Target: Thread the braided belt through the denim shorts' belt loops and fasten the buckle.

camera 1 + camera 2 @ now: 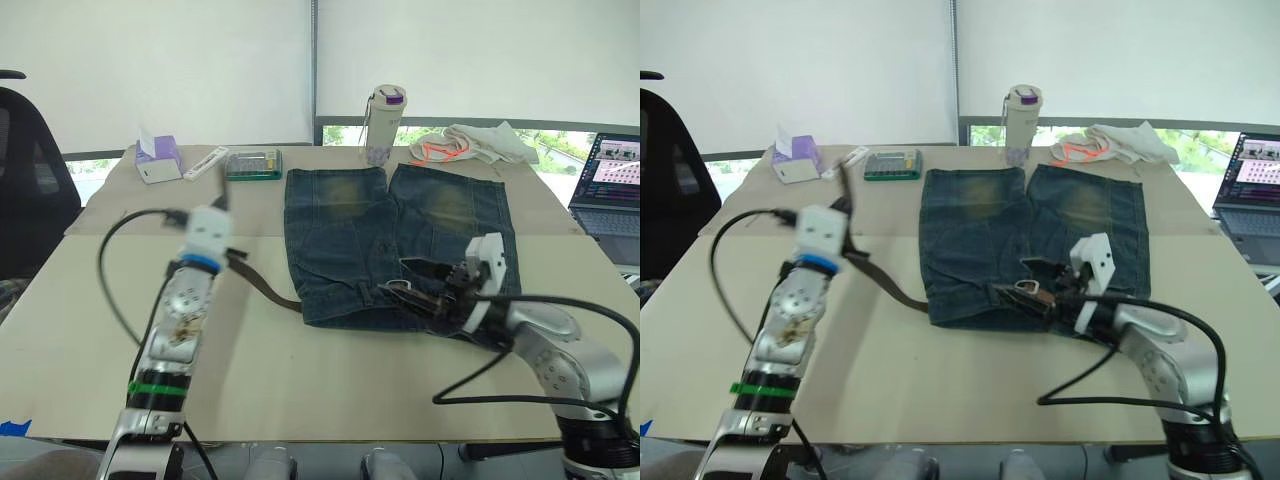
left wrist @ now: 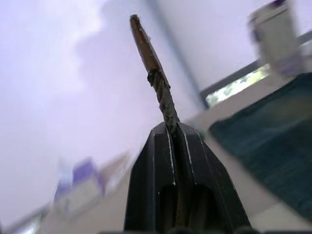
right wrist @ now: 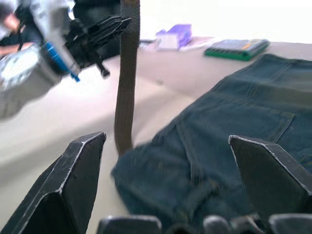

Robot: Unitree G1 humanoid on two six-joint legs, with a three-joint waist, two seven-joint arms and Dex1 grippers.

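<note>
From the head views, the denim shorts point(image 1: 398, 243) lie flat on the tan counter point(image 1: 300, 380), waistband toward the robot, legs pointing toward the window. The braided belt point(image 1: 268, 288) leaves the shorts' waistband on the robot's left side and runs across the counter, then rises to the left tool point(image 1: 222, 205), which is clamped on it; its free end sticks up above the fingers. The buckle point(image 1: 1028, 287) lies on the waistband, partly hidden by the right tool point(image 1: 1060, 290) hovering just beside it. Beyond the shorts stand a bottle point(image 1: 384, 124), a white cloth point(image 1: 476, 143), a green case with a clear lid and a tissue box point(image 1: 158, 158); a laptop point(image 1: 611, 185) is cut off at the edge.

In the left wrist view, the black fingers point(image 2: 195, 165) pinch the belt, its tip pointing away from the tool toward a pale wall.

In the right wrist view, the fingers point(image 3: 73, 180) stand wide apart over the shorts; individual belt loops are hard to make out.
</note>
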